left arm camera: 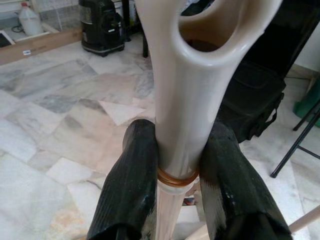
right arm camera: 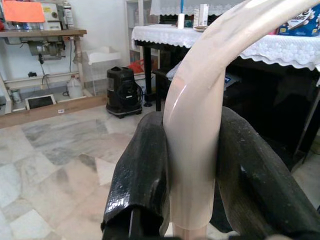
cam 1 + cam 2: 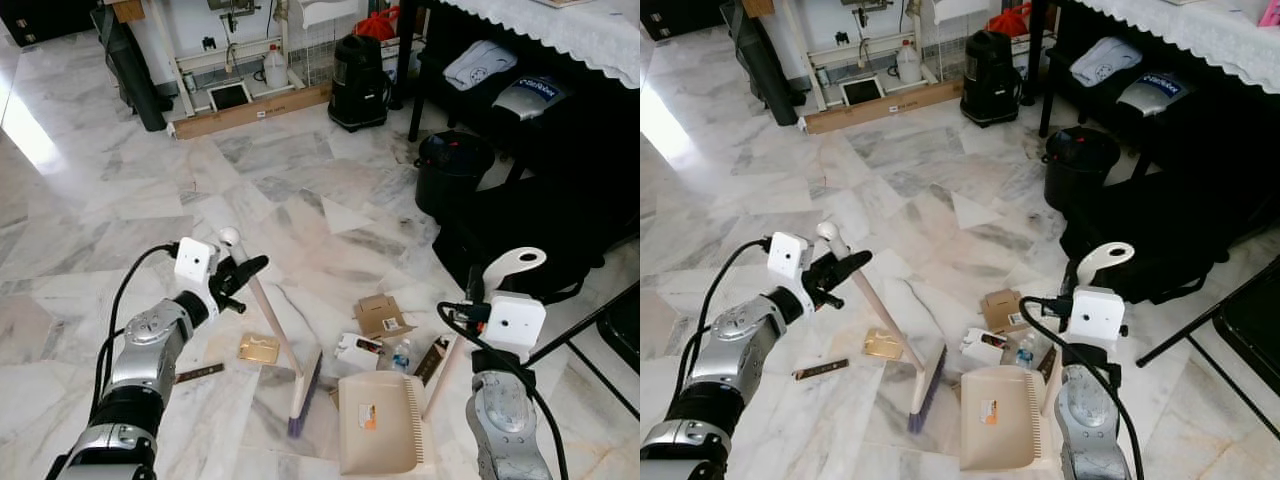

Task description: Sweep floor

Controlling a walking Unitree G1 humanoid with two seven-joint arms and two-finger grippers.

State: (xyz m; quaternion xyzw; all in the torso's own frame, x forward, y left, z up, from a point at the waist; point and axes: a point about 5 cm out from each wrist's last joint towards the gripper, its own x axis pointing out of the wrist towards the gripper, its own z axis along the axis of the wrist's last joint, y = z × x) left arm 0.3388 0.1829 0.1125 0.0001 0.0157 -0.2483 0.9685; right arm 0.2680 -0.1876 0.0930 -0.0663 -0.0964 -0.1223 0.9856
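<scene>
Both end effectors grip handles, left (image 3: pixel 243 272) broom (image 3: pixel 305 388), right (image 2: pixel 192 165) dustpan (image 3: pixel 377 424), cartons (image 3: pixel 383 315) between.

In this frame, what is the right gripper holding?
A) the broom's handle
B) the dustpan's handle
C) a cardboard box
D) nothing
B: the right gripper is shut on the cream dustpan handle, whose pole runs down to the dustpan on the floor, while the left gripper holds the broom.

Probably home: lace-clothed table (image 3: pixel 560 30), marble floor (image 3: pixel 100 200)
</scene>
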